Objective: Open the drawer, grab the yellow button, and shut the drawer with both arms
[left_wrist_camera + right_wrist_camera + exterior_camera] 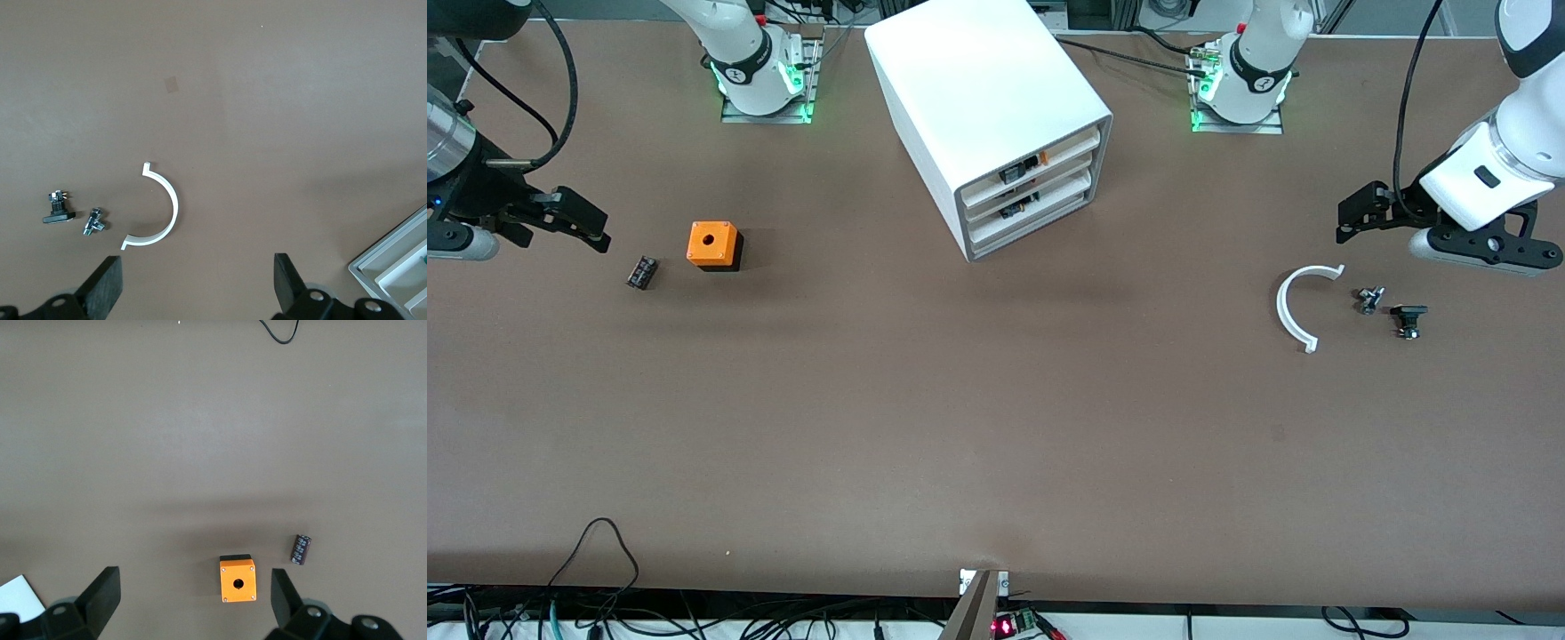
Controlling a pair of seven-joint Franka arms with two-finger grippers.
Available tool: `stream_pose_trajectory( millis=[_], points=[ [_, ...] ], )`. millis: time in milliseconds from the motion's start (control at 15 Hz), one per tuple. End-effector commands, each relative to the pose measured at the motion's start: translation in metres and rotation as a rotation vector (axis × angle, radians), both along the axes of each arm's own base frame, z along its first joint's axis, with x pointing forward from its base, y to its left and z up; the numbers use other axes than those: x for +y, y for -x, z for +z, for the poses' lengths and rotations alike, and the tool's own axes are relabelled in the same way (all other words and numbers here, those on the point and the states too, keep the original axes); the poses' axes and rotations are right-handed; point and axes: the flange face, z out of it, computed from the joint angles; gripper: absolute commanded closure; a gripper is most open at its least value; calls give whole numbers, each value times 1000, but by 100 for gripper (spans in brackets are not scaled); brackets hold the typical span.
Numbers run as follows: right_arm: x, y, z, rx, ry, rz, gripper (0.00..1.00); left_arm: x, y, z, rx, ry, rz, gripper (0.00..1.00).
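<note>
Drawer (1030, 167) seen shut in cabinet (996, 116); orange speck inside is possibly the button (1043, 158). Left tool (198, 293) and right tool (193, 607) held spread, empty.

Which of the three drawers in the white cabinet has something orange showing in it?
The top drawer: an orange bit shows at its front beside a small black part. The middle drawer shows only a dark part, and the bottom one shows nothing.

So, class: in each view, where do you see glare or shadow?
Front view: the cabinet has a top washed out to plain white and throws a soft shadow toward the camera; green lights glow at both arm bases. Left wrist view: a dim shadow band beside the white arc. Right wrist view: faint shadow above the orange cube.
</note>
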Motion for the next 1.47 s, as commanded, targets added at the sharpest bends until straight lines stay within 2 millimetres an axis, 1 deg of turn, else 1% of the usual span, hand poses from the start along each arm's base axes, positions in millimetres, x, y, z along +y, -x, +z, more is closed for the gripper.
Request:
stream_pose_trajectory(
  millis=[0,200,400,467,533,600,667,800,933,1067,1200,1333,1400],
  points=[
    [2,-2,1,5,-11,-14,0,-2,-4,5,6,-12,2,0],
    [0,-2,4,-2,-16,-17,0,-2,-4,5,6,-13,2,0],
    [-8,-5,17,-36,-70,-35,0,-2,-4,5,6,-13,2,0],
    [-13,-6,16,-29,-108,-47,0,-2,-4,5,6,-13,2,0],
    [-15,-7,9,-10,-142,-62,0,-2,-4,5,6,-13,2,0],
    [-13,-8,1,11,-164,-66,0,-2,-4,5,6,-13,2,0],
    [-12,-7,0,16,-166,-61,0,-3,-4,5,6,-13,0,0],
    [-13,-10,-15,56,-167,-49,0,-3,-4,5,6,-15,0,0],
    [-12,-19,-39,101,-156,-20,0,-3,-4,5,7,-15,0,0],
    [-10,-31,-69,143,-153,-3,0,-3,-4,5,7,-13,-1,0],
    [-9,-38,-90,167,-153,21,0,-4,-4,5,9,-13,-3,0],
    [-10,-48,-117,200,-147,20,0,-4,-3,4,20,-11,-6,0],
    [-11,-52,-126,201,-133,23,0,-4,-2,3,29,-8,-6,0]
  ],
)
